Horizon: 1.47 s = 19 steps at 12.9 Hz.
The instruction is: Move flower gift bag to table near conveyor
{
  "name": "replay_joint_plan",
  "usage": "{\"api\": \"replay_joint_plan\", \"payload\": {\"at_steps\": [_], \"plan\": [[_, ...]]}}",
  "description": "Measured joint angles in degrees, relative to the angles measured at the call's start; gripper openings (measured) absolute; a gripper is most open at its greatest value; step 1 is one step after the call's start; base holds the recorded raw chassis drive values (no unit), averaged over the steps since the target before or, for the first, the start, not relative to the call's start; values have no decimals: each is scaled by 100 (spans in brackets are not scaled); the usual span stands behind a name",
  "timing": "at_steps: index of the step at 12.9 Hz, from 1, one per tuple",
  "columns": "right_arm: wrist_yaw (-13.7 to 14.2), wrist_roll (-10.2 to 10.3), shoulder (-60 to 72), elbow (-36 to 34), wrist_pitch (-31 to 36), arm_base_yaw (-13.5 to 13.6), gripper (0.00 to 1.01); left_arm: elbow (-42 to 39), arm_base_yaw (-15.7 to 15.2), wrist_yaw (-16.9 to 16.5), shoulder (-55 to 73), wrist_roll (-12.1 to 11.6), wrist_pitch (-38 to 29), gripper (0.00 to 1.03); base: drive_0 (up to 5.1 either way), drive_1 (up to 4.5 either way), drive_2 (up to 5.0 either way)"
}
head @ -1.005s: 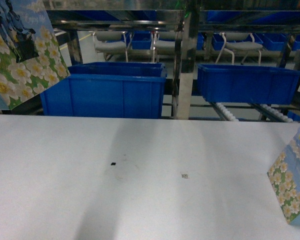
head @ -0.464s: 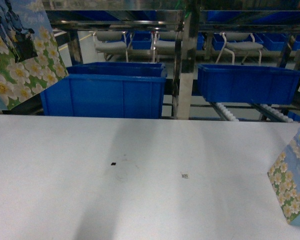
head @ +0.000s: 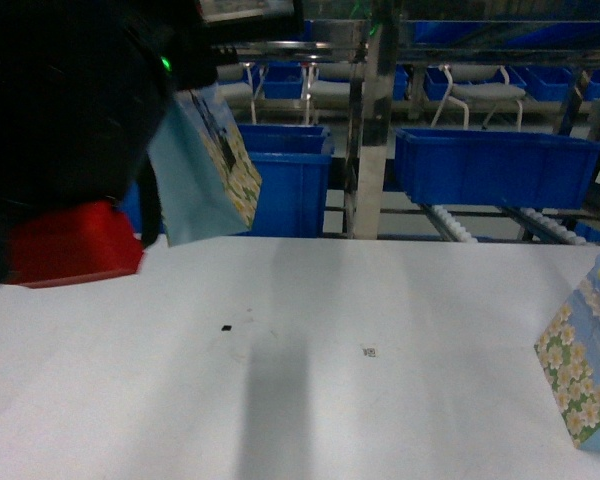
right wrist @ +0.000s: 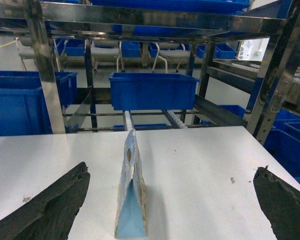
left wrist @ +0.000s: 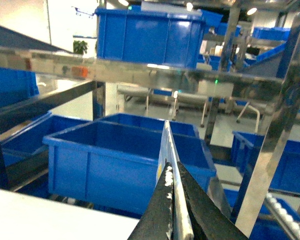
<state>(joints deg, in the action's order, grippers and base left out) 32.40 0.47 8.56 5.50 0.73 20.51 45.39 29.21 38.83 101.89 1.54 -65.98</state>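
A flower gift bag (head: 205,165), light blue with white daisies, hangs in the air above the table's far left part, in front of a blue bin. My left gripper (left wrist: 172,167) is shut on its top edge, and the thin bag (left wrist: 168,145) sticks up between the black fingers. My left arm (head: 60,150) fills the head view's upper left. Another flower gift bag (head: 585,365) stands on the pale table (head: 380,320) at the right edge. My right gripper (right wrist: 170,200) is open, and that bag (right wrist: 130,200) stands between its wide-apart fingers, nearer the left one. The conveyor (head: 450,222) with white rollers runs behind the table.
Blue bins (head: 495,165) sit on the steel rack just beyond the table's far edge, with a steel post (head: 368,140) between them. Grey chairs (head: 480,95) stand further back. Tiny dark specks (head: 226,327) mark the tabletop.
My left arm has swung into the head view, covering its upper left. The held bag has moved right and lower and turned more edge-on. The bag at the right has not moved.
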Motion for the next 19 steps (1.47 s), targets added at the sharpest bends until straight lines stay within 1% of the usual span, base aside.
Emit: {"api": "replay_joint_plan", "payload": {"at_steps": [2, 3, 4, 5, 7, 10, 11, 12, 15, 18, 19], "plan": [[0, 0, 0, 0, 0, 0, 98, 568, -170, 221, 992, 426, 70, 2, 0, 0, 0], [0, 0, 0, 0, 0, 0, 98, 994, -354, 372, 1580, 863, 120, 2, 0, 0, 0], [0, 0, 0, 0, 0, 0, 98, 1217, -459, 385, 1978, 1158, 24, 2, 0, 0, 0], [0, 0, 0, 0, 0, 0, 98, 1233, -481, 372, 2225, 1311, -4, 2, 0, 0, 0], [0, 0, 0, 0, 2, 0, 98, 988, -501, 358, 2264, 1471, -186, 2, 0, 0, 0], [0, 0, 0, 0, 0, 0, 98, 632, -450, 363, 2304, 1622, -407, 2, 0, 0, 0], [0, -2, 0, 0, 0, 0, 98, 564, -446, 446, 2347, 1652, -444, 2, 0, 0, 0], [0, -2, 0, 0, 0, 0, 98, 474, -428, 466, 2465, 1762, -527, 2, 0, 0, 0], [0, 0, 0, 0, 0, 0, 98, 343, -372, 492, 2667, 1943, -660, 2, 0, 0, 0], [0, 0, 0, 0, 0, 0, 98, 190, -214, 636, 2675, 1985, -787, 2, 0, 0, 0], [0, -2, 0, 0, 0, 0, 98, 179, -122, 695, 2712, 1934, -820, 2, 0, 0, 0]]}}
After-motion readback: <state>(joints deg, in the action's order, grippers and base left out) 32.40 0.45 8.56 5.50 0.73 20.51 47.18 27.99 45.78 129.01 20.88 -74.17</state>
